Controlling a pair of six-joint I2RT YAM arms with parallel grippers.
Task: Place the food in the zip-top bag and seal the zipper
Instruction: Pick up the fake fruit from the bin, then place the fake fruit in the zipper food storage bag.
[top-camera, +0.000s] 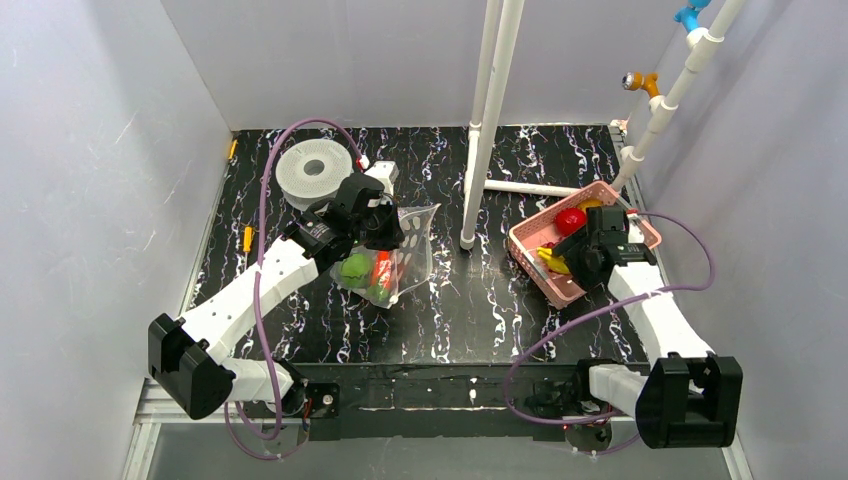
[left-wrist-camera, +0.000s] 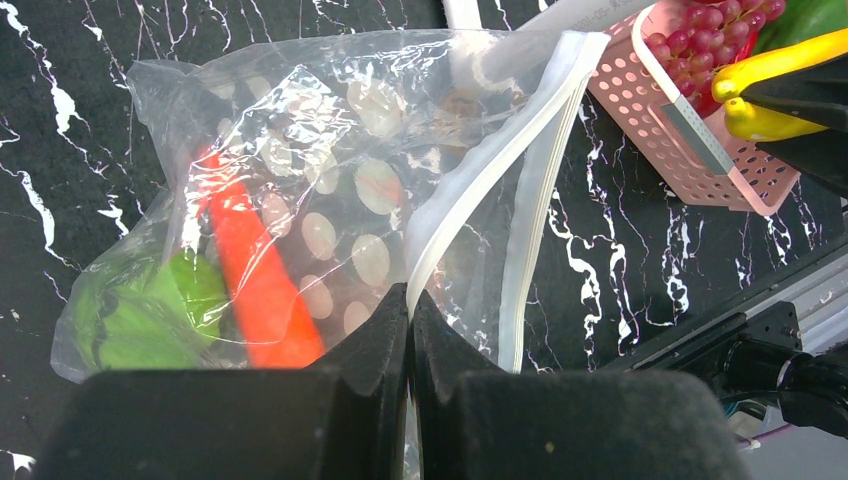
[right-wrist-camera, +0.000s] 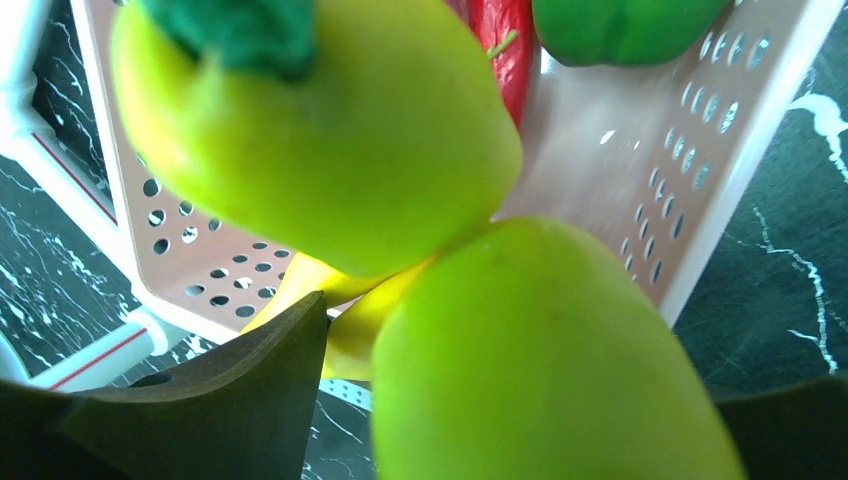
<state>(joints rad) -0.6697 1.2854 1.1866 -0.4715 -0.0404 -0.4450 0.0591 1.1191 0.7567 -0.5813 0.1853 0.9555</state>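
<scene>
The clear dotted zip-top bag (top-camera: 405, 250) lies at the table's left centre, with an orange-red toy (left-wrist-camera: 255, 280) and a green one (left-wrist-camera: 140, 320) inside. Its mouth is open, and the whitish zipper strip (left-wrist-camera: 500, 150) runs up from my left gripper (left-wrist-camera: 411, 300), which is shut on the mouth edge. My right gripper (top-camera: 585, 255) is down in the pink basket (top-camera: 600, 188). Its jaws (right-wrist-camera: 560, 350) are closed on a yellow-green toy fruit (right-wrist-camera: 540, 380). A second yellow-green fruit (right-wrist-camera: 330, 150), a banana (right-wrist-camera: 330, 300), a red chili (right-wrist-camera: 505, 50) and a green pepper (right-wrist-camera: 620, 25) lie there too.
A grey-white spool (top-camera: 314, 172) stands behind the bag at the back left. A white pipe frame (top-camera: 487, 120) rises from mid-table between bag and basket. A red fruit (top-camera: 571, 220) and purple grapes (left-wrist-camera: 700, 25) are in the basket. White walls enclose the table.
</scene>
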